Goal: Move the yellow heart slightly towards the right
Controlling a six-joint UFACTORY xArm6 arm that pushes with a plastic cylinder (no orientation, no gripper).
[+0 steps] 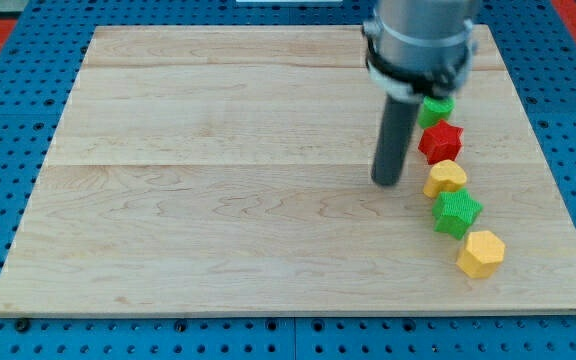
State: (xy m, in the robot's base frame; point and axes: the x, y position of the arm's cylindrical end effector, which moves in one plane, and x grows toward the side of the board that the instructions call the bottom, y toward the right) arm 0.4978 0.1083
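My tip (386,182) stands on the pale wooden board (218,200), just left of the small yellow heart block (446,178).

The heart lies near the view's right edge, between a red star block (440,141) above and a green block (456,212) below; my tip, a plain rod, holds nothing.

A pale wooden board (218,200) holds, right of frame, a green block (437,108), red star (441,141), green star (456,212) and yellow hexagon (482,253).
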